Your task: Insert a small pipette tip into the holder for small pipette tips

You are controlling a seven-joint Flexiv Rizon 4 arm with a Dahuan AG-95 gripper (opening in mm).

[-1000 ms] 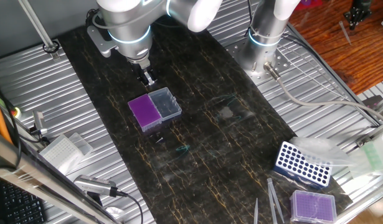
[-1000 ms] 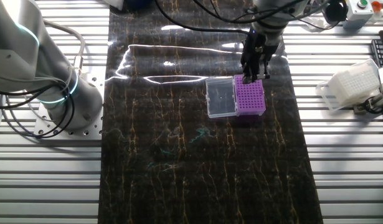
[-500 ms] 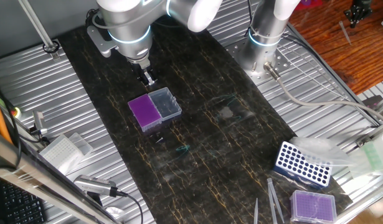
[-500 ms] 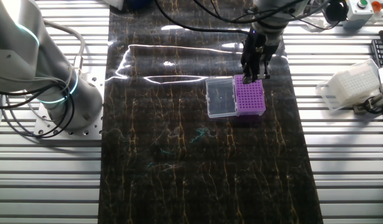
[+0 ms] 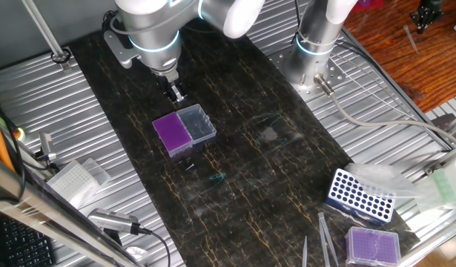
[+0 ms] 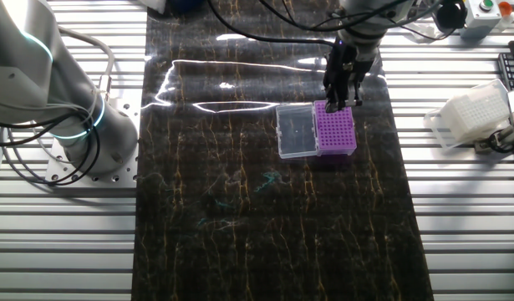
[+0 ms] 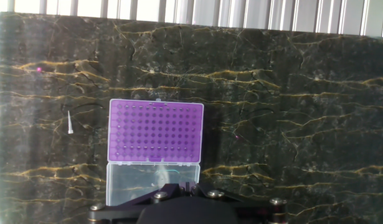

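The claw hangs over the dark marbled tabletop, just beyond the far edge of the holder for small pipette tips; its fingers look close together, though I cannot tell whether anything sits between them. The holder's purple grid lies open with its clear lid flat alongside. In the hand view, a small pipette tip lies on the tabletop near the holder, apart from it.
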